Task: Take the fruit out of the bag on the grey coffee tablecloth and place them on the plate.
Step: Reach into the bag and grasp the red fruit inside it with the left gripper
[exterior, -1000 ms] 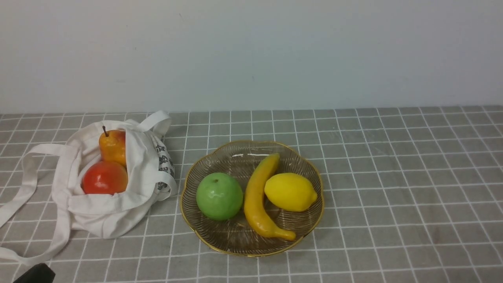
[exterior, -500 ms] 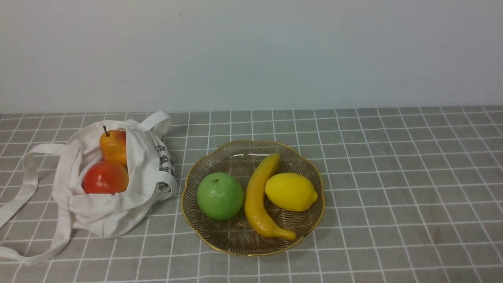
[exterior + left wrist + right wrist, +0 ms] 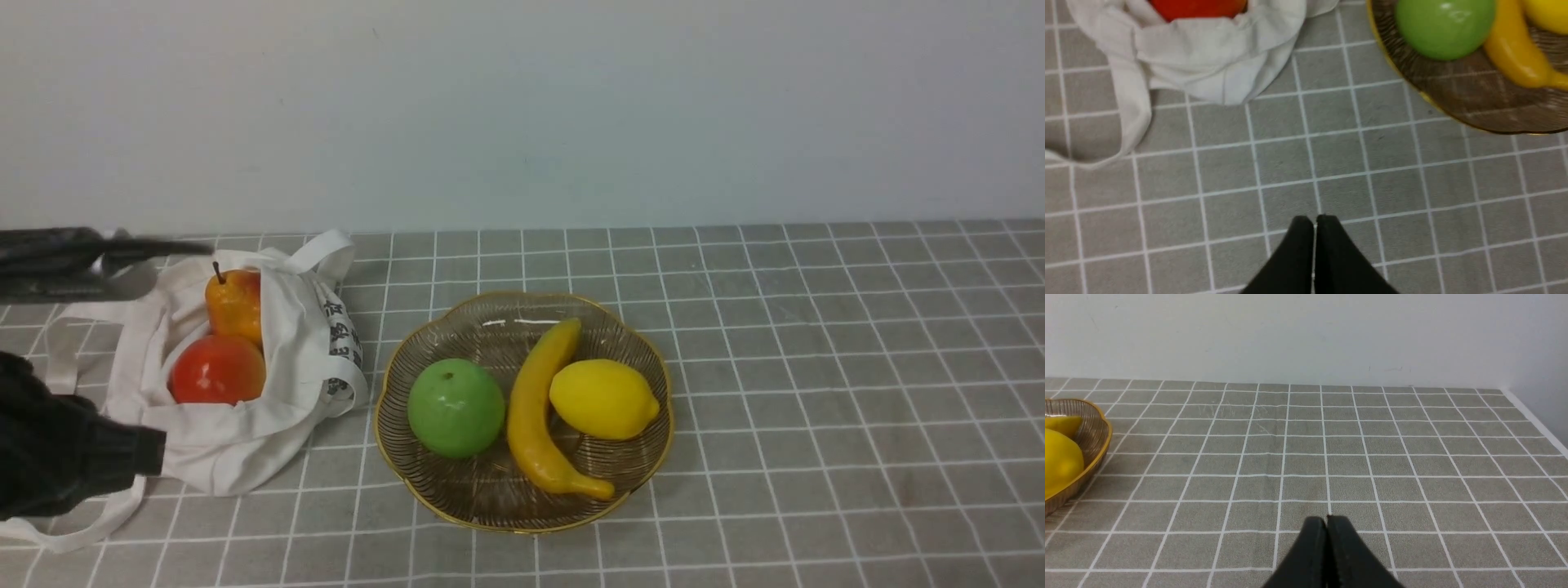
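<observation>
The off-white bag [image 3: 245,433] lies open on the grey checked tablecloth [image 3: 816,367] at the left. The red-orange round fruit [image 3: 218,369] and the orange-yellow pear [image 3: 234,304] sit in its mouth. The ribbed gold-rimmed plate [image 3: 522,314] stands right of the bag. My left arm [image 3: 73,453] shows dark and blurred at the left edge, over the bag's straps. The left gripper [image 3: 1314,220] is shut and empty above bare cloth, apart from the bag [image 3: 1216,61] and the red fruit [image 3: 1198,6]. The right gripper [image 3: 1327,520] is shut and empty over bare cloth, right of the plate [image 3: 1098,433].
A green apple [image 3: 455,407], a yellow banana [image 3: 539,408] and a lemon [image 3: 602,398] lie on the plate. A pale wall stands behind the table. The cloth's right edge [image 3: 1535,420] shows in the right wrist view. Long bag straps [image 3: 57,359] trail at the left.
My left arm has come into the front view at the left edge, partly covering the bag's straps. The bag, the fruit and the plate have not moved.
</observation>
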Tool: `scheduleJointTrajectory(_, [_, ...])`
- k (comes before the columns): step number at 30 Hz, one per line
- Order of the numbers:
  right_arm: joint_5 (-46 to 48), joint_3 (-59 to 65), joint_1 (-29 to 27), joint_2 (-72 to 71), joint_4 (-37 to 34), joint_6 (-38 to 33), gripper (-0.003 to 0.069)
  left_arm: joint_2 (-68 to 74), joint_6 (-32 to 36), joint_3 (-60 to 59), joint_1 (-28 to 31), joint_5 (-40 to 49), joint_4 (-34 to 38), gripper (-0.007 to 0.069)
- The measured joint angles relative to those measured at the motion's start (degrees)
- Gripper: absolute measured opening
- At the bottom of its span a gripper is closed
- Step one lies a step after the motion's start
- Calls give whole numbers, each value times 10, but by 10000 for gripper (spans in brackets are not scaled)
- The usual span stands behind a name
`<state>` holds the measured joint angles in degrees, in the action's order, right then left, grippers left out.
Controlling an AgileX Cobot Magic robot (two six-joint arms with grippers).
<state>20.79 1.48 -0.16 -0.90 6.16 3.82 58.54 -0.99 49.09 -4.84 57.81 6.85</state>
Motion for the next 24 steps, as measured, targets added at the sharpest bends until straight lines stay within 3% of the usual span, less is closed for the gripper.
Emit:
scheduleJointTrajectory(6, [0,0,0,0,0,0,-15,130,-18,89,0,9,-40,-7])
scheduleJointTrajectory(17, [0,0,0,0,0,0,-15,331,-24,259,16,37,-41,-3])
scheduleJointTrajectory(22, [0,0,0,0,0,0,-15,389,-1,297,17,38,-44,45])
scheduleJointTrajectory(24, [0,0,0,0,0,0,-15,400,7,300,17,27,-44,97])
